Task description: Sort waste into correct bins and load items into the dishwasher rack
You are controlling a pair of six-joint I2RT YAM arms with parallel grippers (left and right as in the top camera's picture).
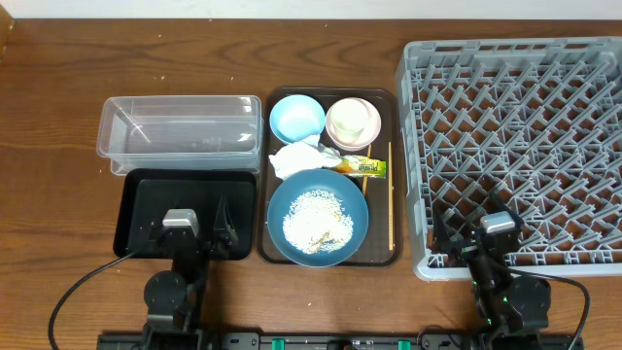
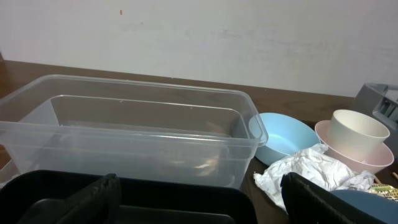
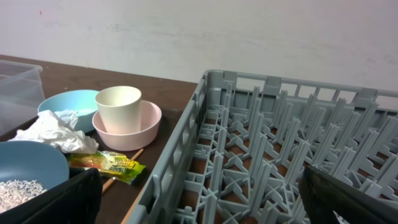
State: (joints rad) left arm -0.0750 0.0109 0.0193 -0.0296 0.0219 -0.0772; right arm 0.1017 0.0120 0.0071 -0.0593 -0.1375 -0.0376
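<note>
On the brown serving tray [image 1: 381, 97] sit a large dark-blue bowl [image 1: 317, 218] with white rice scraps [image 1: 313, 219], a light-blue bowl [image 1: 296, 118], a pale-pink bowl [image 1: 353, 136] holding a white cup [image 1: 353, 116], a crumpled white napkin [image 1: 296, 157], a yellow-green wrapper [image 1: 358, 165] and wooden chopsticks [image 1: 391, 199]. The clear tub [image 1: 181, 133] and black tray [image 1: 185, 212] lie to the left, the grey rack [image 1: 520, 146] to the right. My left gripper [image 1: 194, 226] is open over the black tray's near edge. My right gripper [image 1: 483, 231] is open over the rack's near left corner. Both are empty.
The wooden table [image 1: 58, 107] extends to the far and left sides. In the left wrist view the tub [image 2: 130, 134] fills the middle, with the napkin [image 2: 308, 171] to the right. In the right wrist view the rack [image 3: 280, 149] fills the right side.
</note>
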